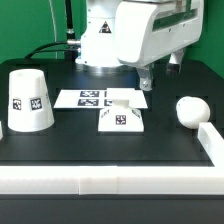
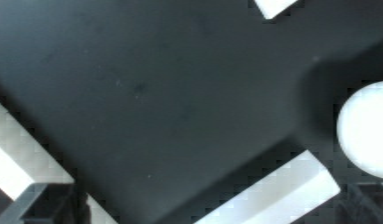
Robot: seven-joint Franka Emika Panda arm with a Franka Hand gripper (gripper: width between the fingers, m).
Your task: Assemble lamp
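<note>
With fingers (image 1: 147, 78) spread apart and empty above the tabletop (image 1: 70, 145), move over to the round bulb (image 1: 190, 110) lying on the exterior view's right, near the square base (image 1: 121, 119), come straight down, and squeeze softly around the middle to stop any rolling.

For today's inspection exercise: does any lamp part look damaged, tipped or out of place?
Nothing stands out: the shade stands upright, the base lies flat and the bulb rests near the white rail, all apart and intact.
</note>
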